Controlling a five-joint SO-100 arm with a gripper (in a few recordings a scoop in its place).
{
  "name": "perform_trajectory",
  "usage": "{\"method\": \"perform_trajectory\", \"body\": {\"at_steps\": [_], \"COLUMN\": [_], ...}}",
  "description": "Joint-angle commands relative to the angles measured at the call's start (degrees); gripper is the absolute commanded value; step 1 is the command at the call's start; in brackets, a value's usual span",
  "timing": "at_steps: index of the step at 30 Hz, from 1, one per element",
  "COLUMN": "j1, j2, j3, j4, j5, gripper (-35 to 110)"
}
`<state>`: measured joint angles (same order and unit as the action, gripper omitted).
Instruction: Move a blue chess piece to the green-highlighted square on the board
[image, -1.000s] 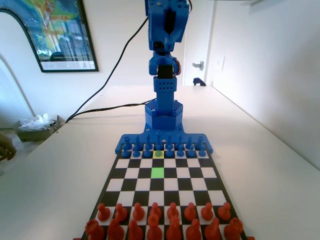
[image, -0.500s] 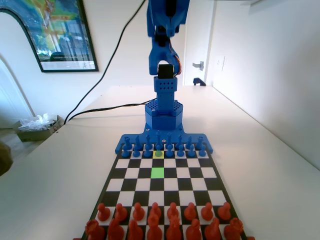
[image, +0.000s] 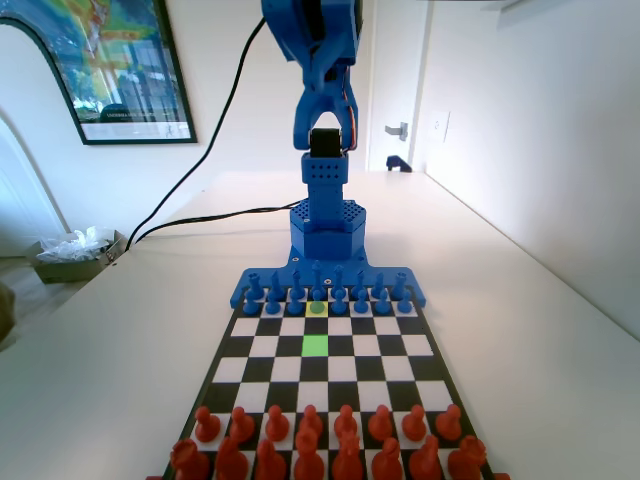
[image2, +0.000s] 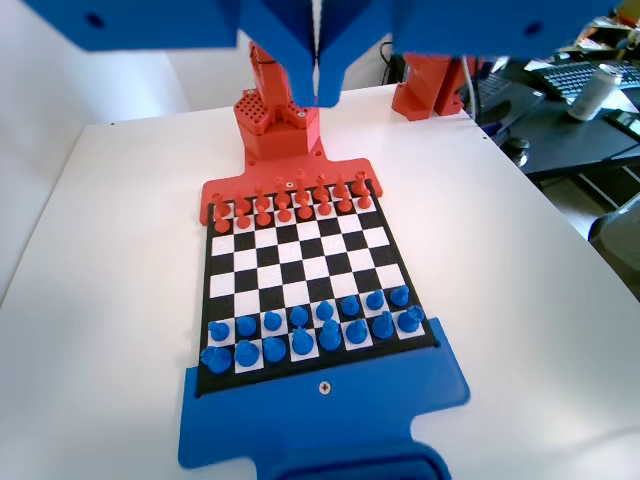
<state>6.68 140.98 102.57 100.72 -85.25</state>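
The white tabletop (image: 130, 330) carried one black-and-white board (image: 330, 372) with a blue rim at the arm's end. In the fixed view, one blue arm (image: 322, 120) rose from its base at the far end, above the board. Compared with a second earlier, its upper section had leaned toward the left of the picture and the elbow sat higher in frame; the pieces stood as before. On the board, the wrist view showed sixteen blue pieces (image2: 300, 335) in two rows at the near end and sixteen red pieces (image2: 290, 205) in two rows at the far end. The fixed view showed one green-highlighted square (image: 316, 345) in the middle files, two ranks out from the blue pawn row and bare, and one pale yellow square (image: 317, 309) directly behind it. The blue chess piece (image: 317, 307) stood on that yellow square, in line with its fellow pawns. In the wrist view the gripper (image2: 316, 88) hung high over the blue end of the board, its jaws pressed together and holding nothing.
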Motion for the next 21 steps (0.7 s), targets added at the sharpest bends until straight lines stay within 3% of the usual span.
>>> {"method": "perform_trajectory", "body": {"at_steps": [1,21], "j1": [0.97,0.35], "j2": [0.09,-5.54], "j3": [0.18,-5.71], "j4": [0.97,4.04], "j5": [-0.26,5.71], "gripper": [2,2]}}
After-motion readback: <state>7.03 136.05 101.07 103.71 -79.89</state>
